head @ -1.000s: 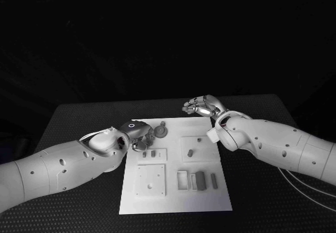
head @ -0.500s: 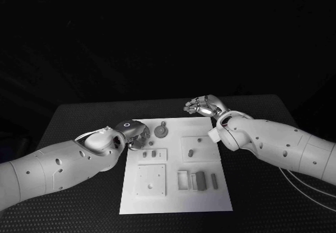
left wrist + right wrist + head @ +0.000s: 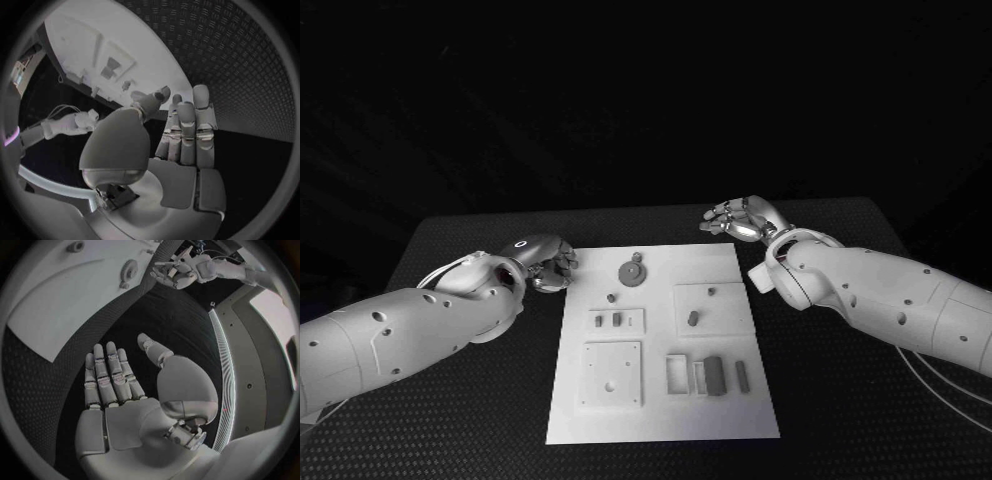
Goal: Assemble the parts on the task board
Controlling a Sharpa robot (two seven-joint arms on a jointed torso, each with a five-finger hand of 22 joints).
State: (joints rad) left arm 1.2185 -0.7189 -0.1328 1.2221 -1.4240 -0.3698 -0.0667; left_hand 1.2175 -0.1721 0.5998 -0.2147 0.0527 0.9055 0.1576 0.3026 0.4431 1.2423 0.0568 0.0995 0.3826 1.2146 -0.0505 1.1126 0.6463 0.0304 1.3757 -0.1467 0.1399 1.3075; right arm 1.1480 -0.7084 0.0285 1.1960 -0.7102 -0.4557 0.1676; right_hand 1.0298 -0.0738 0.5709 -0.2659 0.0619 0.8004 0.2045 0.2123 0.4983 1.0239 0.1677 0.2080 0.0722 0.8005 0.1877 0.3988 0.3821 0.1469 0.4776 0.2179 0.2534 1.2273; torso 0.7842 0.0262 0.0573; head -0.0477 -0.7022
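The white task board (image 3: 661,400) lies in the middle of the black table. On it are a round toothed part (image 3: 632,271), small grey pieces (image 3: 607,320) in a raised plate, a peg (image 3: 692,318) and oblong bars (image 3: 714,372). My left hand (image 3: 548,262) hovers just off the board's far left corner. In the left wrist view the left hand (image 3: 181,145) has curled fingers and a bare palm. My right hand (image 3: 744,218) is beyond the board's far right corner. The right hand (image 3: 119,385) is flat and holds nothing.
A square plate with holes (image 3: 612,371) and a frame-like insert (image 3: 678,372) sit on the board's near half. Bare black table (image 3: 459,250) surrounds the board on all sides. The right wrist view shows the toothed part (image 3: 128,271) and my left hand (image 3: 175,274) across the board.
My left hand has drawn back leftward off the board's far left area, uncovering a small piece beside the toothed part. My right hand has shifted slightly right, away from the board.
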